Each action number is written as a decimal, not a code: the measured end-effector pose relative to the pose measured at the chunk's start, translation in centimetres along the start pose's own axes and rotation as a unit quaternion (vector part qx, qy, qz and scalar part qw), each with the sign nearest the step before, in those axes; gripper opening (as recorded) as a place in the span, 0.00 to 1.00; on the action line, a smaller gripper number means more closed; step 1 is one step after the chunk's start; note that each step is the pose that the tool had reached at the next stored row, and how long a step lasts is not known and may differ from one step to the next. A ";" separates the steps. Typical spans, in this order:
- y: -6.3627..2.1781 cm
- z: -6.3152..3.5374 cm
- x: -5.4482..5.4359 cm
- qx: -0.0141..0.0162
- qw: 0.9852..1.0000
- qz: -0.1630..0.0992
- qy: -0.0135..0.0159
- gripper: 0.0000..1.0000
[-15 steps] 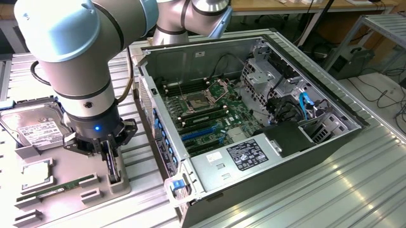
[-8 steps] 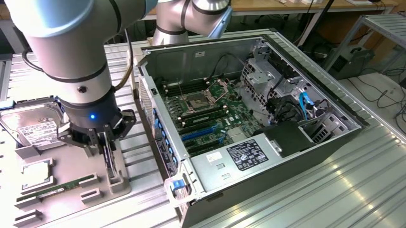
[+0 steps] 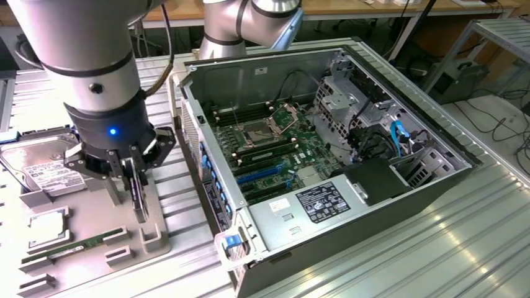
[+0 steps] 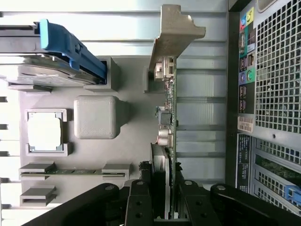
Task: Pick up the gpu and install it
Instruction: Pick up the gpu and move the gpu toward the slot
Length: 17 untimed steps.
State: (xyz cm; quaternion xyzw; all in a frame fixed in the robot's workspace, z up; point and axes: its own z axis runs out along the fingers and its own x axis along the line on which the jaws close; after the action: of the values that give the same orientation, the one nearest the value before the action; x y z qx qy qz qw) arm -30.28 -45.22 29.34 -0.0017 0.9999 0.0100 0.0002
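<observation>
Firmly, the hand (image 3: pixel 133 171) clamps the gpu (image 3: pixel 139 202), which stands on edge at the grey tray (image 3: pixel 157 248) beside the open computer case (image 3: pixel 348 205). The wrist view reveals the card's silver bracket (image 4: pixel 174 33); the exterior view shows the motherboard (image 3: pixel 273 149).

On the worktop (image 3: pixel 431 248), an opened computer case (image 3: pixel 356 248) lies on its side at the exterior view's right, with the motherboard (image 3: pixel 282 149) inside. Just beside it, at that view's left, sits a parts tray (image 3: pixel 157 242). The gpu (image 3: pixel 136 192) stands on edge at the tray's case-side edge, clasped from above by the hand (image 3: pixel 133 180). The hard drive (image 3: pixel 41 167), processor (image 3: pixel 48 222) and memory stick (image 3: pixel 83 243) lie farther left on the tray.
</observation>
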 end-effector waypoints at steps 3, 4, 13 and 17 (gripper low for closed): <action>0.03 -1.40 0.0 0.000 1.000 0.000 0.000 0.27; 0.04 -1.84 0.0 0.000 1.000 0.000 0.000 0.27; 0.09 -4.68 0.0 0.000 1.000 -0.009 0.000 0.27; 0.12 -6.13 0.0 0.000 1.000 -0.009 0.000 0.27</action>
State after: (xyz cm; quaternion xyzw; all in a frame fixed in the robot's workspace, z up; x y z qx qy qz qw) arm -30.28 -45.22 35.47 -0.0111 0.9999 0.0101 -0.0001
